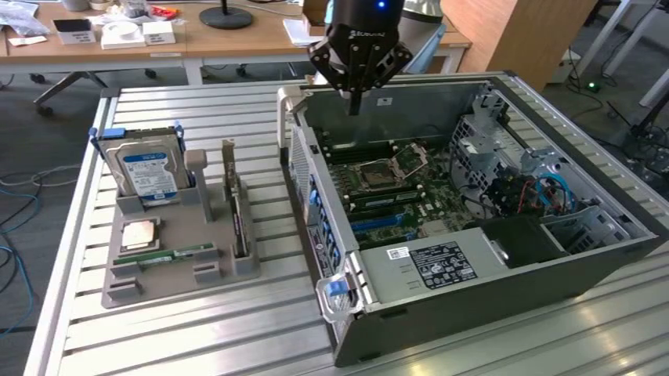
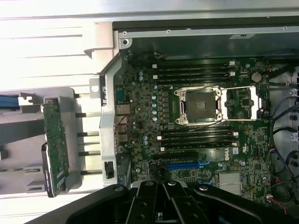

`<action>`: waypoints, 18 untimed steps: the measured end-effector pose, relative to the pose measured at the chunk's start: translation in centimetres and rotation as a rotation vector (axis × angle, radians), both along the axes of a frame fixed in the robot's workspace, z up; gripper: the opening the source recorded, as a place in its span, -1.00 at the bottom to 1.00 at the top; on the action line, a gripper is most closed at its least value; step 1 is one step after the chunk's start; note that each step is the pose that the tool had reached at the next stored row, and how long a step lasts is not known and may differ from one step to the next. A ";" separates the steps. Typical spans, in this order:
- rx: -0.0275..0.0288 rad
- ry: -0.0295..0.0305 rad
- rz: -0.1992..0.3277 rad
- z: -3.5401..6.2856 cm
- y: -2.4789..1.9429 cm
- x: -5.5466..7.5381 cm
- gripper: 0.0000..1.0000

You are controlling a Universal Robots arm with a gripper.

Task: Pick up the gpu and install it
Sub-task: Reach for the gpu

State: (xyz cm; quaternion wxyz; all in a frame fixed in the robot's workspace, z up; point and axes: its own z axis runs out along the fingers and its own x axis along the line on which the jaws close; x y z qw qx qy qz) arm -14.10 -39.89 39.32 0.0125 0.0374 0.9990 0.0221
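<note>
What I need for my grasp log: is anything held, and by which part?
Nothing: the gripper hangs shut and empty; the gpu stands in the tray.

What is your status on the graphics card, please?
Gripper shut, empty, above the open computer case. Graphics card upright in the grey holder, untouched. Hard drive stands apart in the same holder.

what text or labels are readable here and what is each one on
"DELL": white print on the motherboard, faint, seen in the wrist view.
Brand mark on the gripper body: blurred, unreadable.
Blue label on the hard drive: too small to read.
Stickers on the power supply: too small to read.
</note>
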 end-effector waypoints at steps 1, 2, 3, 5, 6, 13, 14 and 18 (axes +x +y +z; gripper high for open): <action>0.0000 0.0000 0.000 0.00 0.00 0.0 -0.79; 0.0000 0.0000 0.000 0.00 0.00 -0.1 -0.79; 0.0000 0.0000 0.000 0.00 0.00 -0.1 -0.79; 0.0000 0.0000 0.000 0.00 0.00 -0.2 -0.79; 0.0001 0.0000 0.000 0.00 0.00 -0.2 -0.79; 0.0000 0.0000 0.000 0.00 0.00 -0.5 -0.79; 0.0000 0.0000 0.000 0.00 0.00 -0.5 -0.79; 0.0000 0.0000 0.000 0.00 0.00 -0.7 -0.79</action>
